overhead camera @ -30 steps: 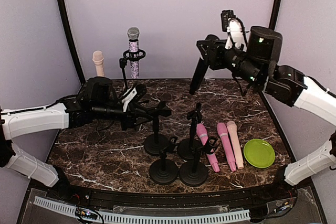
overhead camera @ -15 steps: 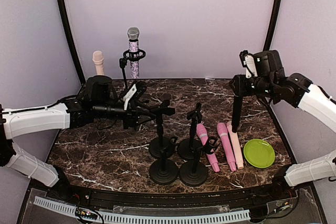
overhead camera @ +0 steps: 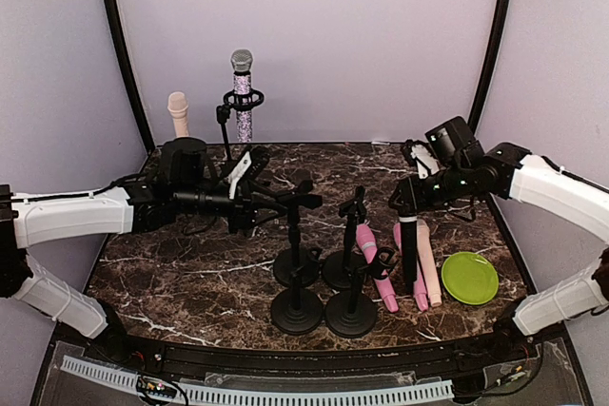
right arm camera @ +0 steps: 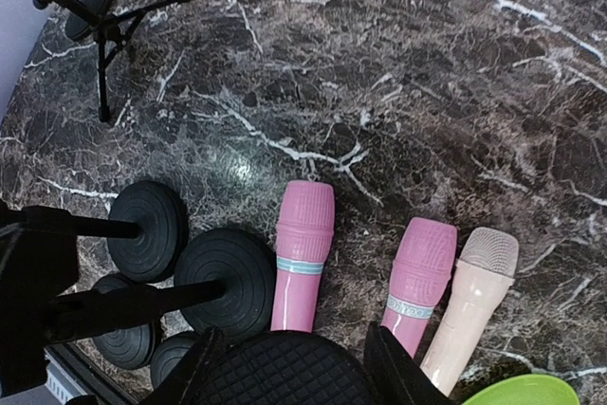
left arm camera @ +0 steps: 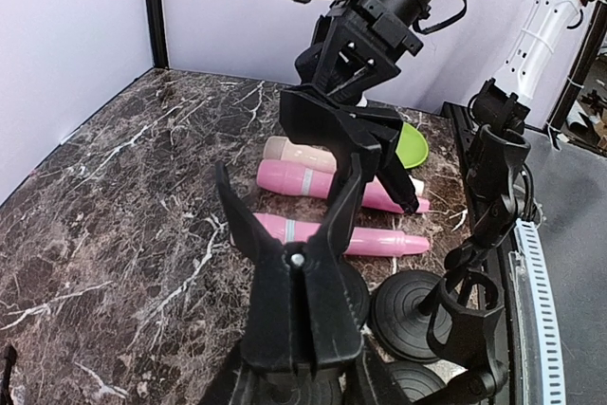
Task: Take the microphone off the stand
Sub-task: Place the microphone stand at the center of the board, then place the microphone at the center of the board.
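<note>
A black stand clip [left arm camera: 299, 272] fills the foreground; beyond it the right pincer [left arm camera: 355, 78] grips a black mic [left arm camera: 346, 128] over pink mics [left arm camera: 322, 180] lying on the marble worktop [left arm camera: 123, 196].

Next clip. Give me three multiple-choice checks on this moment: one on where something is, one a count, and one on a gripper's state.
1. Where is the green plate?
A) on the table, right of the beige microphone
B) in the back-left corner
C) on top of a stand

2. How many pink microphones lie on the table?
A) one
B) two
C) four

3. The right fingers are:
A) open and empty
B) closed on a black microphone
C) closed on the plate

Answers:
1 A, the top view shows it beside the beige one.
2 B, the right wrist view shows two pink bodies.
3 B, the black grille sits between them in the right wrist view.
</note>
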`<state>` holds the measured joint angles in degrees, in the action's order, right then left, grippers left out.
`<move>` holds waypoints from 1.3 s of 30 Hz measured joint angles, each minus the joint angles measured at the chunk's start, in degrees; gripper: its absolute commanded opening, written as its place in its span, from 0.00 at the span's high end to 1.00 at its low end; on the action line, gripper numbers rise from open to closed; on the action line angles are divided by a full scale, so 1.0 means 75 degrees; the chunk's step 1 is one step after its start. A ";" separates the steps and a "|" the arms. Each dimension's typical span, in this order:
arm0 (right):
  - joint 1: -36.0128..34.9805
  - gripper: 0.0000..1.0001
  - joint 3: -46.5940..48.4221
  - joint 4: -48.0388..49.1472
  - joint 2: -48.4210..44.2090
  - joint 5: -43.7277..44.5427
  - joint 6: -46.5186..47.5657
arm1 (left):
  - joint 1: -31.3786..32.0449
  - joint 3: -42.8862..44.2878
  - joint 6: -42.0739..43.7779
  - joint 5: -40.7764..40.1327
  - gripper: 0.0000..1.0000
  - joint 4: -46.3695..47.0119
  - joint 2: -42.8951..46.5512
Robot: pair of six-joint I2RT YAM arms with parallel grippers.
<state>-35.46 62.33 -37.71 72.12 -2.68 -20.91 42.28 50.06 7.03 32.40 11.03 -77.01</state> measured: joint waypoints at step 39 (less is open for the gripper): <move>0.0000 0.25 -0.0052 0.2192 0.3448 -0.0125 -0.0918 | -0.2824 -0.0968 -0.0624 -0.3212 0.03 -0.2553 0.3147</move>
<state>-35.46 61.93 -21.28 97.97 -3.62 -27.79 21.10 42.81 2.35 8.32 -8.12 -53.41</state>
